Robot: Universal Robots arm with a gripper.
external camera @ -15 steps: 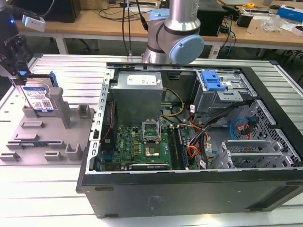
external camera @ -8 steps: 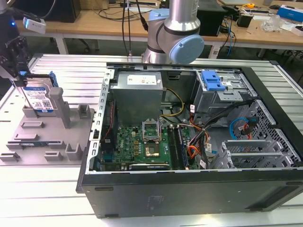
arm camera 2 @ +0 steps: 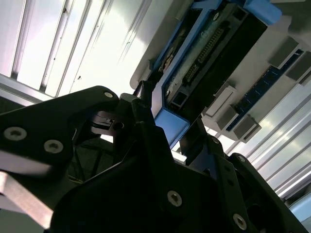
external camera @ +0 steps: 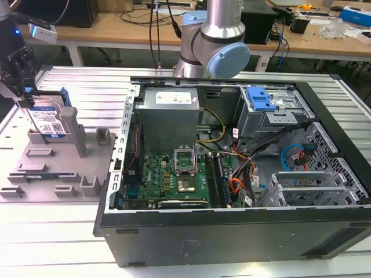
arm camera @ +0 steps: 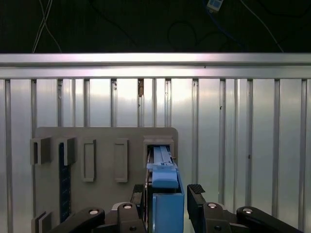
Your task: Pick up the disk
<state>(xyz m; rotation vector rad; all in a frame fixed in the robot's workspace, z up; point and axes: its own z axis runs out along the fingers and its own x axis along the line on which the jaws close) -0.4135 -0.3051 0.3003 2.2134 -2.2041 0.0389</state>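
At the grey fixture (external camera: 58,174), end effector (arm camera: 166,193) loosely flanks upright disk (arm camera: 164,174)

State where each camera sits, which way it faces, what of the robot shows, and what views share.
Exterior view: off the arm, raised, looking down over the open computer case and the grey tray at the exterior view's left; shows the arm and gripper.
First wrist view: on the wrist, facing along the gripper at the disk standing in the tray.
Second wrist view: on the wrist, close behind the gripper, facing the disk's connector end.
Shared: all three show gripper and disk.
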